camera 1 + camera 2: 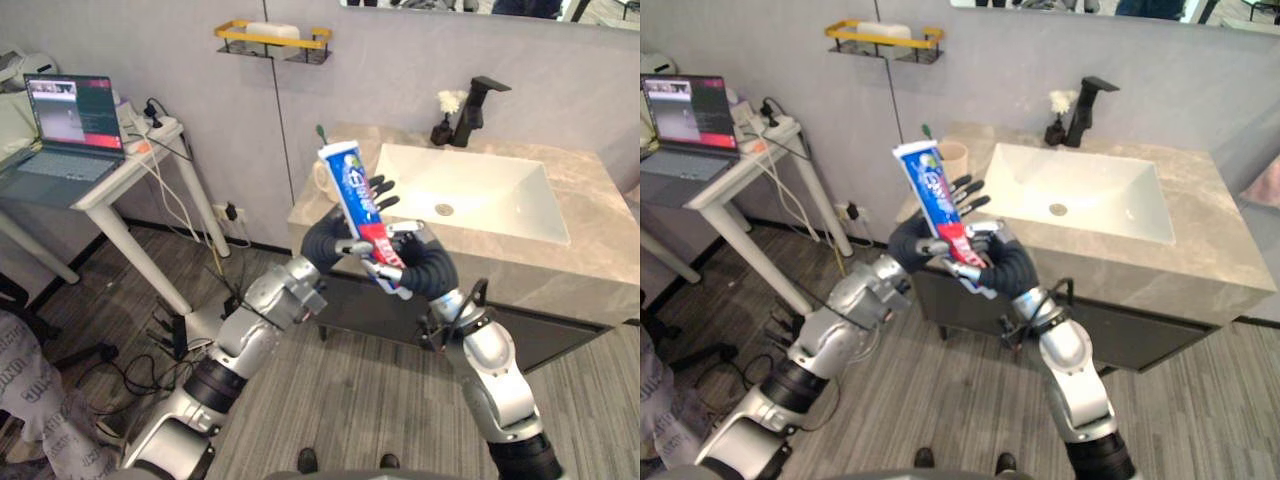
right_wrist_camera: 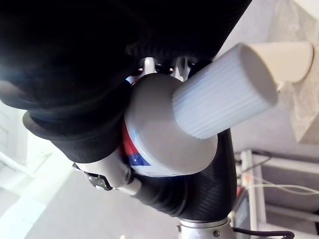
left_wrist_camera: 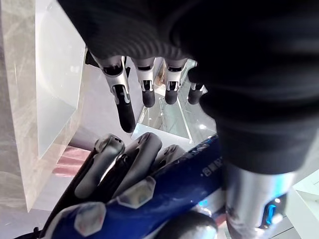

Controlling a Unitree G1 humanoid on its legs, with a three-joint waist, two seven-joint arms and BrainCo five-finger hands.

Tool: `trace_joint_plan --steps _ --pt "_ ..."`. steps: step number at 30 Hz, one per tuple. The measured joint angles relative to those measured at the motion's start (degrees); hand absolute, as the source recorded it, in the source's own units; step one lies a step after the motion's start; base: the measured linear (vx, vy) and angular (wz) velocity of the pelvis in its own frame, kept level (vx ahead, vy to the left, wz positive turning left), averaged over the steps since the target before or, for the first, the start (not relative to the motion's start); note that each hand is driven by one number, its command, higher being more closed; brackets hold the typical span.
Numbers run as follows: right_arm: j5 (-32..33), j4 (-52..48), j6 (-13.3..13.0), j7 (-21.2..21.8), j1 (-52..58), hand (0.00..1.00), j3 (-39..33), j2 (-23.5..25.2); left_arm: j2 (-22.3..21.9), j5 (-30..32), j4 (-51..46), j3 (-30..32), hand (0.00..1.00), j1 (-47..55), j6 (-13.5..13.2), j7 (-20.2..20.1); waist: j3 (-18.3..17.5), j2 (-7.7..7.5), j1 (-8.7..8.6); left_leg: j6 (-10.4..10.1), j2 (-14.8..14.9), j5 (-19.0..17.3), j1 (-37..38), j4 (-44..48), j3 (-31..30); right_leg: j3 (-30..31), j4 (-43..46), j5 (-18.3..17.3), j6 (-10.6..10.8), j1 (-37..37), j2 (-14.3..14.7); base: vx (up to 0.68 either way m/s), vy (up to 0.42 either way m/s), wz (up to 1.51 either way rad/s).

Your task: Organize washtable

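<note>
— How do the arms stand?

— Both are raised in front of the worktop (image 1: 585,185) and meet at one toothpaste tube (image 1: 350,180). The tube is in the air, before the worktop's front left corner. It is tilted, with the flat end up and the white cap (image 2: 224,89) down.

— Which robot hand has it?

— The right robot hand (image 1: 412,258) is closed around the lower, red part, just above the cap. The left robot hand (image 1: 328,238) is behind the tube, and its fingers (image 1: 381,186) are straight and spread past the tube's edge, so it is released. I cannot tell if it touches the tube.

— How many things are on the worktop?

— One beige cup (image 1: 953,157) at the left corner, one white basin (image 1: 480,190), one black faucet (image 1: 478,105), and one small dark bottle (image 1: 441,130) with white flowers beside the faucet.
</note>
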Motion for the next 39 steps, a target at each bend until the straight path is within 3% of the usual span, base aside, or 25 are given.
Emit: trace_joint_plan --steps 8,19,39 --pt "0.0 2.1 0.0 1.2 1.2 1.0 -0.2 0.0 1.4 0.0 -0.1 5.2 0.0 -0.4 -0.1 0.1 0.0 0.01 0.01 -0.1 0.0 -0.1 0.3 0.0 0.1 0.0 0.8 -0.2 0.0 -0.1 -0.1 0.0 0.0 0.0" --pt "0.0 2.3 0.0 1.3 3.2 1.0 -0.3 0.0 2.1 -0.1 -0.6 5.6 0.0 -0.6 -0.1 0.0 0.0 0.02 0.03 -0.3 0.0 -0.2 0.2 0.0 0.0 0.0 0.8 -0.3 -0.3 -0.2 -0.1 0.0 0.0 0.0" --pt "-0.1 2.3 0.0 1.1 3.3 1.0 0.7 0.1 2.1 -0.2 -0.6 -0.9 0.0 -0.6 1.5 -1.1 0.0 0.02 -0.01 -0.3 0.0 -0.2 -0.1 0.0 -0.1 -0.1 0.7 -0.3 -0.3 -0.3 -0.1 0.0 0.0 0.0"
